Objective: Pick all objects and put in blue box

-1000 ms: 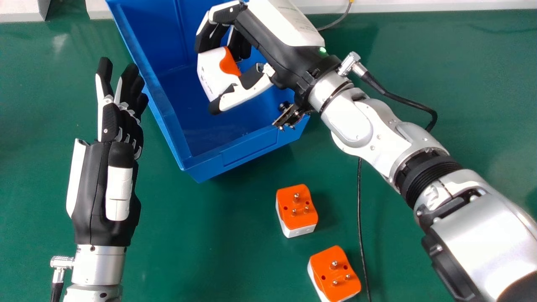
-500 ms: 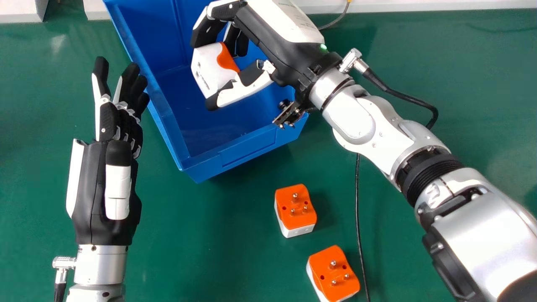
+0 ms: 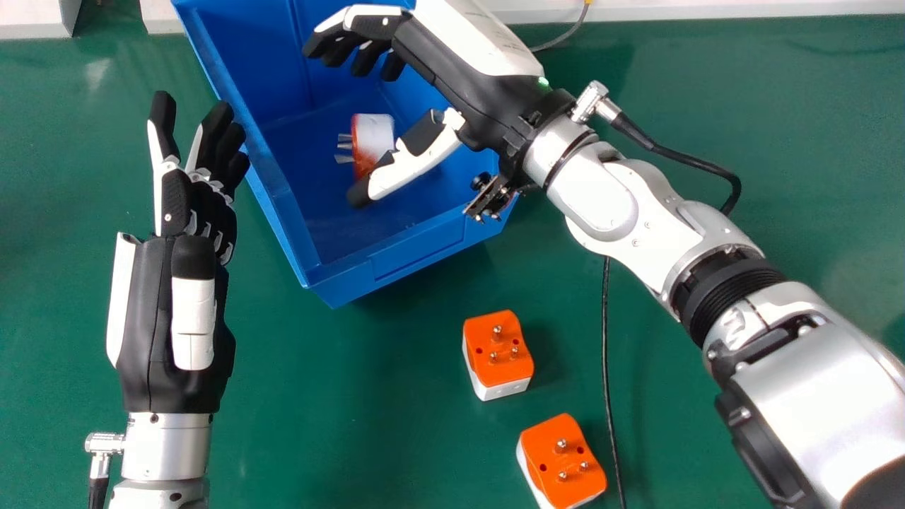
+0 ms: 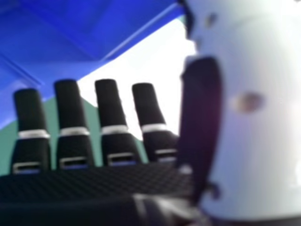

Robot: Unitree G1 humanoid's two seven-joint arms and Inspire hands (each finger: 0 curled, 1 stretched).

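1. Right robot hand (image 3: 452, 81) spread wide over the blue box (image 3: 417, 254), up towards eleven o'clock!
2. An orange-and-white plug adapter (image 3: 377, 134) is inside, prongs at nine o'clock!
3. Out on the green desk (image 3: 339, 410), around five o'clock, sit an upper adapter (image 3: 498, 350) and a lower adapter (image 3: 565, 463), prongs up!
4. Left robot hand (image 3: 173, 318) at nine, fingers straight!

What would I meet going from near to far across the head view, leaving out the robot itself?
Nearest orange plug → second orange plug → blue box's near wall → plug inside the box.
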